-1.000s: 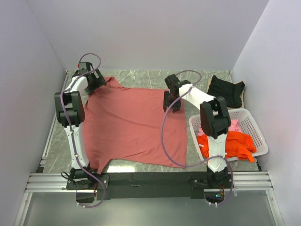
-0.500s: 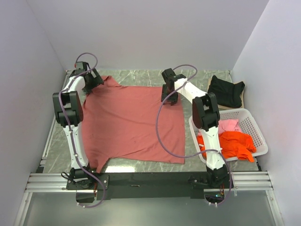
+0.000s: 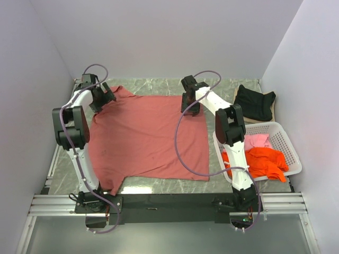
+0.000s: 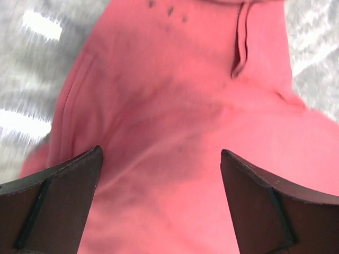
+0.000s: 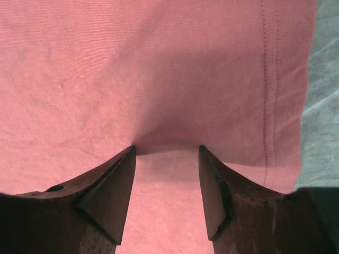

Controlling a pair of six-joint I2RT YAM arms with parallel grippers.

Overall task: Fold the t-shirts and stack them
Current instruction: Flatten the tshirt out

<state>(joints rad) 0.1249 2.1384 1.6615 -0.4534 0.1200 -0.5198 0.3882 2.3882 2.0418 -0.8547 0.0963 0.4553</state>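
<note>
The large brick-red t-shirt (image 3: 148, 137) lies spread flat on the table, its hem toward the right arm. My left gripper (image 3: 101, 98) hovers over the far left sleeve and shoulder, jaws wide open, nothing between them (image 4: 160, 151). The sleeve cloth (image 4: 175, 79) fills that view. My right gripper (image 3: 192, 107) stands at the shirt's far right corner with its fingertips pressed down on the cloth (image 5: 159, 63), jaws (image 5: 167, 148) partly apart and flat fabric between them. A black t-shirt (image 3: 254, 102) lies at the far right. Orange (image 3: 262, 161) and pink (image 3: 257, 141) t-shirts sit in the basket.
The white lattice basket (image 3: 294, 159) stands at the right, close to the right arm's base. Grey marble table (image 3: 159, 86) shows beyond the shirt and along the left edge. Walls enclose the table on three sides.
The right gripper has moved toward the far edge, the left one slightly toward the near edge. The red shirt's far right corner has been drawn back and its right edge lies straighter.
</note>
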